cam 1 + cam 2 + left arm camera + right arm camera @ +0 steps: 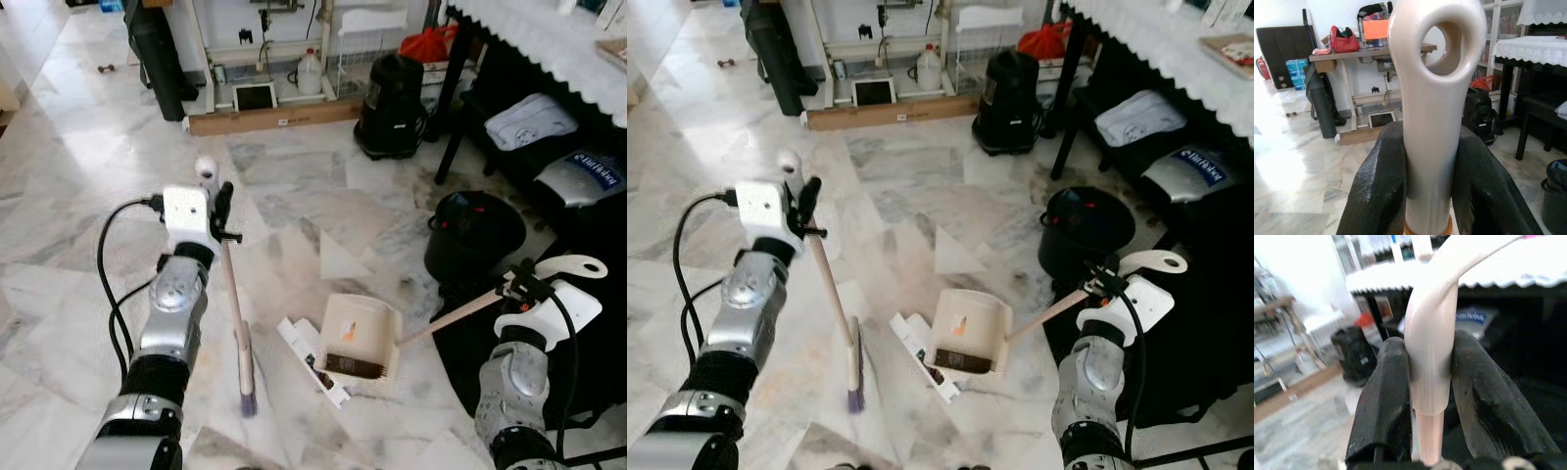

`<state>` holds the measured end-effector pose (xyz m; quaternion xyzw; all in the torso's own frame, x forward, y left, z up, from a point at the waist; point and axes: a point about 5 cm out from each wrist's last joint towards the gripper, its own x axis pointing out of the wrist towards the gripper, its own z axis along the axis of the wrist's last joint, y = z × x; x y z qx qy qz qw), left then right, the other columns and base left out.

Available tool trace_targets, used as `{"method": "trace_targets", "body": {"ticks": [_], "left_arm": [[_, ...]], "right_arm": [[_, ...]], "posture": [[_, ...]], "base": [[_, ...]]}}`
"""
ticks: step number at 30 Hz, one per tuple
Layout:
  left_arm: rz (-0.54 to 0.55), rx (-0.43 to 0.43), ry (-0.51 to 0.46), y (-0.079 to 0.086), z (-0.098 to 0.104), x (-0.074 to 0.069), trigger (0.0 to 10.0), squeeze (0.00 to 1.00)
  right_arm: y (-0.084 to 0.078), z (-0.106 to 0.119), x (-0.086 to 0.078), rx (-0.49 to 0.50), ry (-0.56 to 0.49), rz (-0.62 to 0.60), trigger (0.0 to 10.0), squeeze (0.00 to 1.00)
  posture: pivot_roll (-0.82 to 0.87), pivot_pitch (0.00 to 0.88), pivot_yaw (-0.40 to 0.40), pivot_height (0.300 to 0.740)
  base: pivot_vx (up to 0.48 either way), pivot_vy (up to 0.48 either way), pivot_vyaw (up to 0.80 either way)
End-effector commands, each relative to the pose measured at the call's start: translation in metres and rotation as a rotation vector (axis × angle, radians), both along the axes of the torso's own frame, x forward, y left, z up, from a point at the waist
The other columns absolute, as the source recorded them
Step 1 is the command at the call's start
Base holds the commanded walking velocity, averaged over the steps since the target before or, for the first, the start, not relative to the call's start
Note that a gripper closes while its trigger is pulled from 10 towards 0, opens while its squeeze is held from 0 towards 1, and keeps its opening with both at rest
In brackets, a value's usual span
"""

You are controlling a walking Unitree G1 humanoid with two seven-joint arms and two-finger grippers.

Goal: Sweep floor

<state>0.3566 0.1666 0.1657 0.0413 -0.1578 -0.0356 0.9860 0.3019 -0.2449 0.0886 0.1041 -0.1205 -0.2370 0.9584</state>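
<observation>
left gripper: clamped on the cream handle of the broom, both black fingers pressed against its sides just under the looped end with the hanging hole.
right gripper: clamped on the pale curved handle of the dustpan, one finger on each side, where the cream grip meets the wooden stick.
broom axis: long and nearly upright, leaning a little; handle top at the left gripper, stick running down toward the robot, purple-tipped bristles touching the marble floor.
broom place: on the robot's left, just beside the dustpan but apart from it.
dustpan axis: its stick slants from the right gripper down and leftward to the pan.
dustpan facing: the cream pan sits on the floor between the two arms, its open mouth toward the left, with dark debris lying at the pan's near side.
white strip: flat piece lying on the floor against the pan's left side, angled.
black bin: stands on the floor beyond the right gripper, close to the dark table leg.
black vacuum: further off, near the wooden plank along the far wall.
floor: pale grey-veined marble, with faint brownish smudges around the pan.
</observation>
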Motion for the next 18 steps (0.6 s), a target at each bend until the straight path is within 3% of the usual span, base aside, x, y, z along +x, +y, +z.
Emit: {"method": "trace_targets", "body": {"ticks": [1,8,18], "left_arm": [[-0.003,0.019,-0.036,-0.002,0.003,-0.001,10.0,0.0],[-0.037,0.04,-0.023,-0.01,-0.009,-0.004,10.0,0.0],[0.013,0.093,0.031,0.013,-0.028,-0.01,10.0,0.0]], "right_arm": [[-0.001,0.011,0.002,-0.026,-0.051,0.007,10.0,0.0],[0.011,0.017,0.004,-0.087,-0.064,0.068,10.0,0.0],[0.035,0.017,0.003,-0.145,-0.059,0.145,10.0,0.0]], "posture": [[0.04,0.0,-0.025,0.74],[0.04,0.0,-0.009,0.74],[0.01,0.0,0.004,0.74]], "base": [[0.0,0.0,0.0],[0.0,0.0,0.0],[0.0,0.0,0.0]]}}
